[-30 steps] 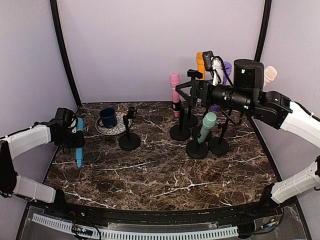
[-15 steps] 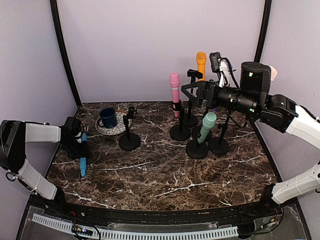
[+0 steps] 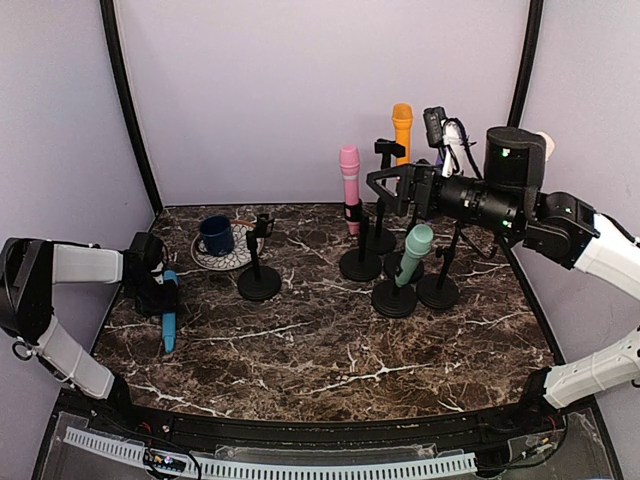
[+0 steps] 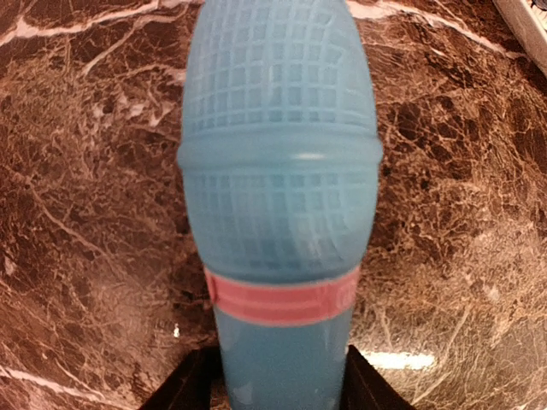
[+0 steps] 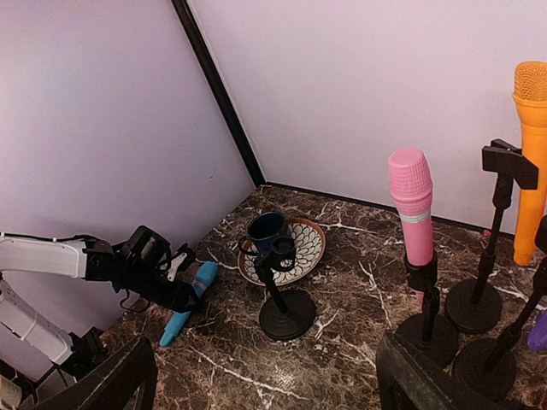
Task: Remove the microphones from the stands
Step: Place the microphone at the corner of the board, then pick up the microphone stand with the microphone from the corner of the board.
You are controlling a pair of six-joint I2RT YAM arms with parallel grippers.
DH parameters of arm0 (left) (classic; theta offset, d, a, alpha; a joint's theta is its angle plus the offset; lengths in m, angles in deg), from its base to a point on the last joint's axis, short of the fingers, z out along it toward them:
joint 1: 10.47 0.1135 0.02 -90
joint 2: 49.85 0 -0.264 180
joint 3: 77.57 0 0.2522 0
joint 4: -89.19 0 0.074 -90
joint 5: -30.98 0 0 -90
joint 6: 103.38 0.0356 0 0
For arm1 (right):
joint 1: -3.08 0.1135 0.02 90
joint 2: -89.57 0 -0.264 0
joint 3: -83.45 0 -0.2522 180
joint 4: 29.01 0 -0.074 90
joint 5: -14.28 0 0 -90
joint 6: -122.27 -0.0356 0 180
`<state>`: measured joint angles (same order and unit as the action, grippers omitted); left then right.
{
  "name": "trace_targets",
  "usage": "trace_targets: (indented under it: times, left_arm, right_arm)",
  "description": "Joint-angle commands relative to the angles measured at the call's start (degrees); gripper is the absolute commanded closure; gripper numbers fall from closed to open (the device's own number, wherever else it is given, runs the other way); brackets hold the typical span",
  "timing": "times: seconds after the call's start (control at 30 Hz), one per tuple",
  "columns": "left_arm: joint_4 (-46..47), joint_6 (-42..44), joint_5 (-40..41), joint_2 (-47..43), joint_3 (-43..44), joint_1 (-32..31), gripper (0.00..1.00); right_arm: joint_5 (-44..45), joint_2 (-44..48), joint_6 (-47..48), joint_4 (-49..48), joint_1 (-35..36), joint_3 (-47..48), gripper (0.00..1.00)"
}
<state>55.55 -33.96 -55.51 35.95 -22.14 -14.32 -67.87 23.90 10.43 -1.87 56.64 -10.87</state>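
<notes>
Two dark fingers (image 4: 184, 389) of the left gripper (image 4: 275, 386) flank the handle of the blue microphone (image 4: 278, 171), one on each side; whether they pinch it or have let go cannot be told from the wrist view. That microphone lies flat on the marble table (image 3: 330, 350), well to the left of the empty stand (image 3: 259, 268), head pointing away from the gripper. The empty stand's clip holds nothing, so the removal itself looks done; what seems left is to free the handle fully and lift the left arm clear. Just behind and to the left of the empty stand sits a dark cup (image 3: 215, 235) on a patterned saucer (image 3: 240, 262). To the right of the empty stand the pink microphone (image 3: 349, 175), orange microphone (image 3: 402, 125) and green microphone (image 3: 415, 250) are clipped in their own stands. Above them the right gripper (image 5: 267, 376) hangs spread wide, holding nothing
</notes>
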Motion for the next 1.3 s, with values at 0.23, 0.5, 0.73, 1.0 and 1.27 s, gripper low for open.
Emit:
trace_targets:
  times: [0.23, 0.5, 0.73, 1.0, 1.27]
  left_arm:
    - [-1.34, 0.42, -0.2, -0.55, 1.61, 0.26, 0.43]
    - [-5.98, 2.94, 1.14, -7.75, 8.62, 0.25, 0.33]
    - [-7.96, 5.96, -5.7, -17.42, 13.94, 0.25, 0.3]
    - [-10.8, 13.05, -25.21, -17.44, 27.12, 0.25, 0.24]
    - [-3.27, 22.3, -28.62, -18.78, 21.41, 0.25, 0.24]
  right_arm:
    - [2.4, 1.75, -0.5, 0.18, -0.3, 0.37, 0.1]
    - [3.59, 1.59, -0.47, 8.15, -0.02, 2.82, 0.09]
    - [9.61, 1.54, 0.17, 15.35, 2.79, 4.57, 0.05]
    - [19.41, 0.93, -1.62, 25.94, 5.67, 6.1, 0.05]
    - [24.77, -1.47, -4.14, 29.85, 7.12, 4.42, 0.09]
